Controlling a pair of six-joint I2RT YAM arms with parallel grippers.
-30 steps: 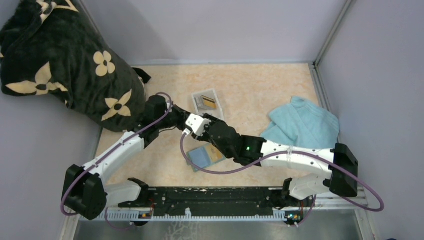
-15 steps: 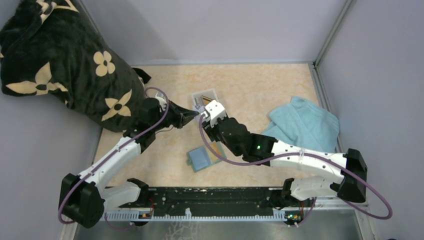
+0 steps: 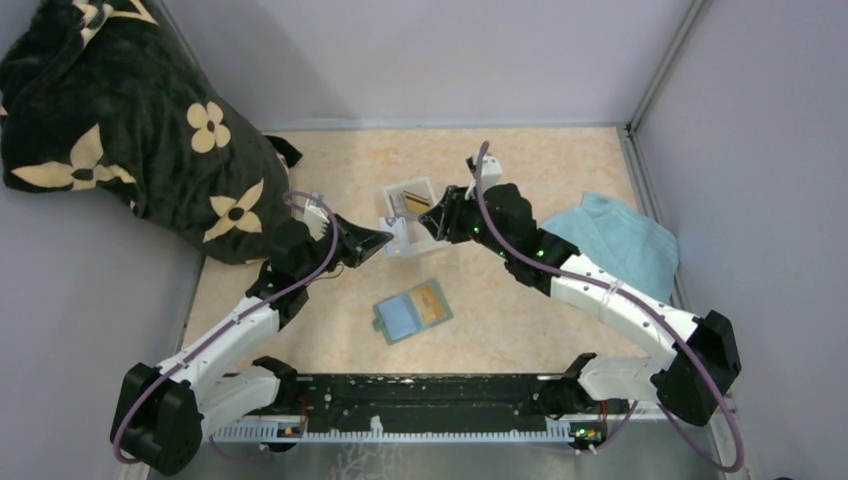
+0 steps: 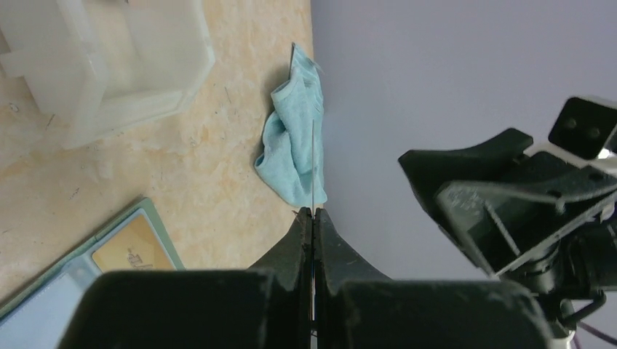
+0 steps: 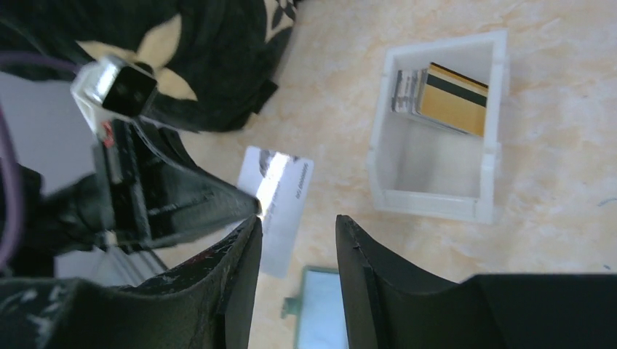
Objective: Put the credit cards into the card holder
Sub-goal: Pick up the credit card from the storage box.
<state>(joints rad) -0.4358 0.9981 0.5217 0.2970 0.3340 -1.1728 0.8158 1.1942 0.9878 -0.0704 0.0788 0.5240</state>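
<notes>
Grey-green card holder (image 3: 405, 315) lies open on the surface from above, at 6 o'clock of the white tray (image 3: 392, 190). The left gripper (image 3: 382, 238) sits at the tray's 8 o'clock, the right gripper (image 3: 432, 222) at its 3 o'clock edge. Left wrist now: fingers pressed together, pinching a thin card (image 4: 313, 167) seen edge-on. Right wrist: jaws spread, gripping nothing, that silvery card just beyond them, and stacked cards (image 5: 444, 98) in the tray at 2 o'clock.
</notes>
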